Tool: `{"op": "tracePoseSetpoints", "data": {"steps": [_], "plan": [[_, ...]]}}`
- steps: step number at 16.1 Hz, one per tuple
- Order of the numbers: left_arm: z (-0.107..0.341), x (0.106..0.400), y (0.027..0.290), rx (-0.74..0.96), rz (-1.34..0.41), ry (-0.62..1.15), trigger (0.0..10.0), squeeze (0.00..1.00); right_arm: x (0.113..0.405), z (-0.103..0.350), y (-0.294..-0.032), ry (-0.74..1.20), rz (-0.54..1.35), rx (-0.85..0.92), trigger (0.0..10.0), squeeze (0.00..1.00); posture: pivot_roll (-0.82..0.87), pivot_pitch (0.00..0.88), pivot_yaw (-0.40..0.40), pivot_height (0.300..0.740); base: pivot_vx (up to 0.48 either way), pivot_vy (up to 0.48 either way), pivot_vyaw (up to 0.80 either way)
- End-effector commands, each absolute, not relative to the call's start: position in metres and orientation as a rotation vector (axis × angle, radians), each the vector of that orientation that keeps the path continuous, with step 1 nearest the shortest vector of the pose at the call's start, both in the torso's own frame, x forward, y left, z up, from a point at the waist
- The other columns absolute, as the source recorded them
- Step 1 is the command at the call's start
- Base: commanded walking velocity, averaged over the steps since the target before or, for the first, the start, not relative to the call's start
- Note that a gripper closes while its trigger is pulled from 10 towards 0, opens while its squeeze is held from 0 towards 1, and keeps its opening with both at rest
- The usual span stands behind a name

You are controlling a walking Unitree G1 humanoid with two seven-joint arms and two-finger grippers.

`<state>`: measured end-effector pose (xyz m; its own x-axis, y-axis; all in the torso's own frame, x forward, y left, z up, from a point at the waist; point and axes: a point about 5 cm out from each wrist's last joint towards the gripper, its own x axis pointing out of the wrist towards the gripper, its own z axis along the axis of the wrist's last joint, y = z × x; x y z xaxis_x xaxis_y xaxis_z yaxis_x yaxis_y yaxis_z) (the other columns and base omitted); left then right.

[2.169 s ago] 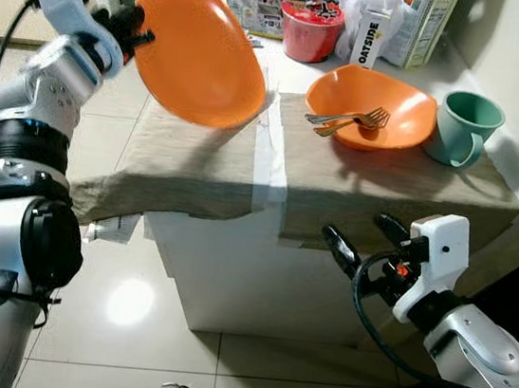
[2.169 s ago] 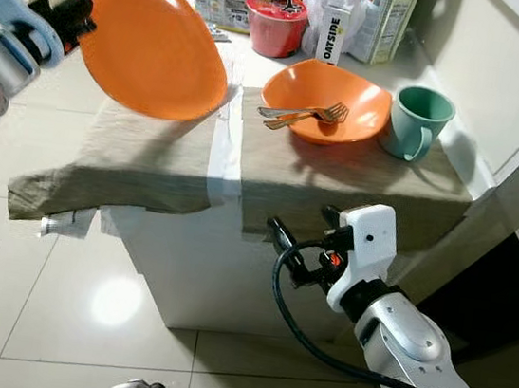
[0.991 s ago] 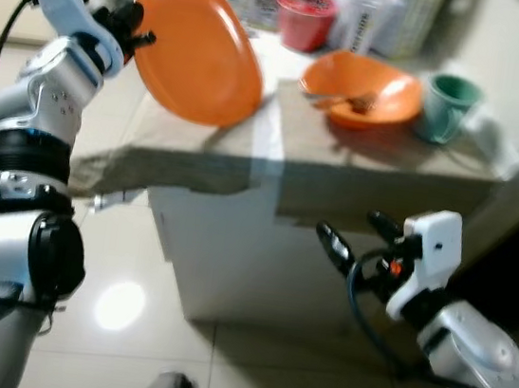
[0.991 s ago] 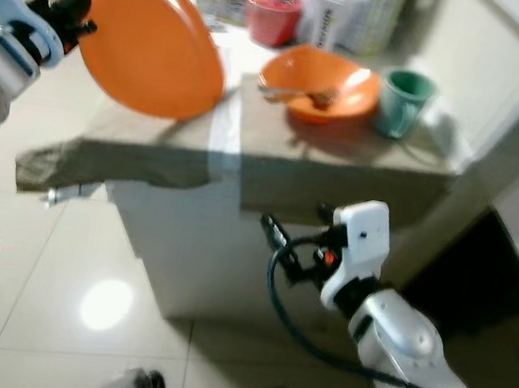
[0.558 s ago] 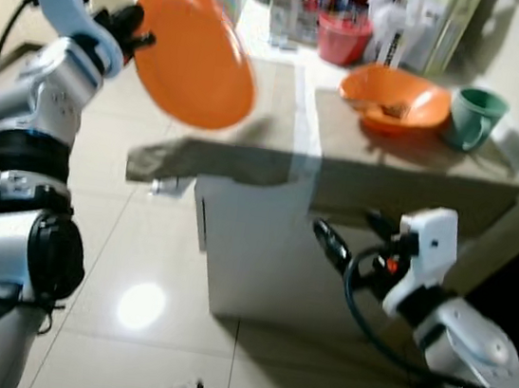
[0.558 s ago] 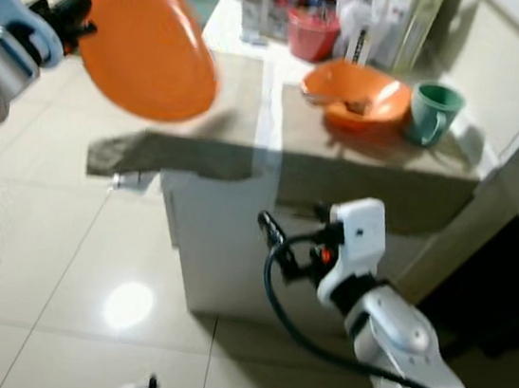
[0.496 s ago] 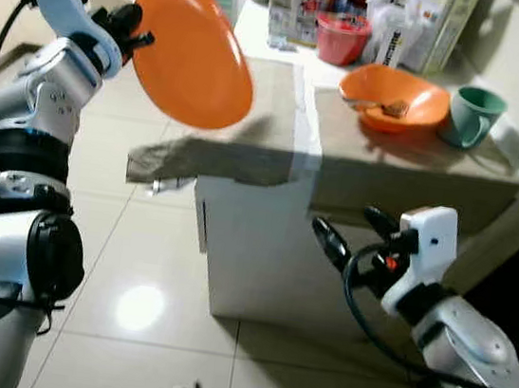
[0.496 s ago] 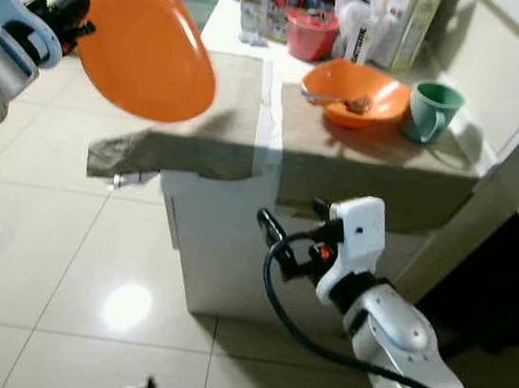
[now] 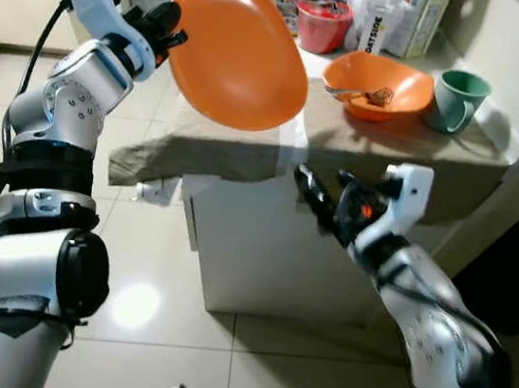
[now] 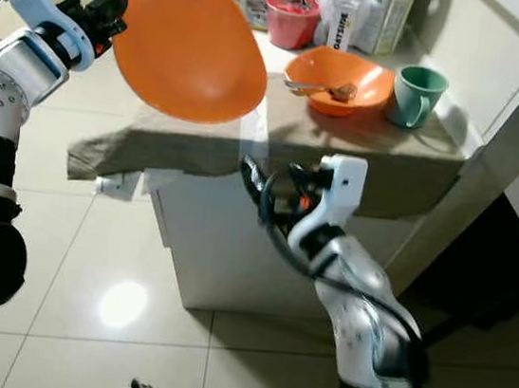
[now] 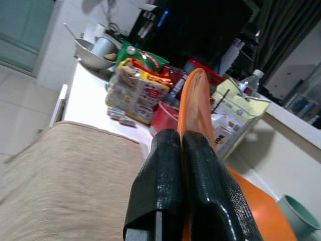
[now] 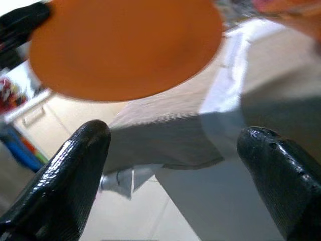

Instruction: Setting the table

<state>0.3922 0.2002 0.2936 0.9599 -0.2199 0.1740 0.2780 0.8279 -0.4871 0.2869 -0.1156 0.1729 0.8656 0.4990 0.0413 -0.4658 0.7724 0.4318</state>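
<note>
Left end effector [image 9: 166, 29] is raised at upper left, fingers clamped on the rim of the orange plate [image 9: 238, 48]. Plate is held tilted in the air above the left part of the surface [image 9: 247, 145], not touching it. A beige cloth [image 10: 180, 145] covers the surface and hangs over its front edge.

Right end effector [image 9: 322, 191] is lifted in front of the surface's front edge, fingers spread apart, gripping nothing; the wrist view looks at the plate's upper face.

Further right on the cloth: orange bowl [image 9: 379, 73] with a fork [image 9: 345, 92] lying in it. Green mug [image 9: 456, 98] stands just beside the bowl, at its right. Red container [image 9: 321, 22] and cartons [image 9: 398, 16] stand behind the bowl.
</note>
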Motion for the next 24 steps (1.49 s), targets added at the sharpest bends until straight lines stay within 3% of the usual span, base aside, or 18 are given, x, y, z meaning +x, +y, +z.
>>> {"op": "tracePoseSetpoints", "data": {"steps": [1,8,12,19,24], "plan": [[0.31,0.385,0.207,-0.554,-0.268,-0.183,0.0,0.0,0.291,0.169,-0.12,0.097,0.494,0.52,10.0,0.0,-0.19,0.041,0.057,0.74,0.0,0.0,0.0],[0.335,0.37,0.196,-0.607,-0.35,-0.248,0.0,0.0,0.321,0.169,-0.113,0.104,0.467,0.754,10.0,0.0,-0.17,0.03,0.054,0.74,0.0,0.0,0.0],[0.34,0.363,0.182,-0.646,-0.409,-0.24,0.0,0.0,0.329,0.181,-0.094,0.071,0.521,0.846,10.0,0.0,-0.17,0.018,0.057,0.74,0.0,0.0,0.0],[0.316,0.364,0.174,-0.677,-0.405,-0.147,0.0,0.0,0.339,0.199,-0.087,0.019,0.546,0.927,10.0,0.0,-0.17,0.012,0.056,0.74,0.0,0.0,0.0],[0.321,0.36,0.165,-0.701,-0.45,-0.149,0.0,0.0,0.347,0.198,-0.09,0.007,0.5,0.884,10.0,0.0,-0.17,0.014,0.057,0.74,0.0,0.0,0.0]]}}
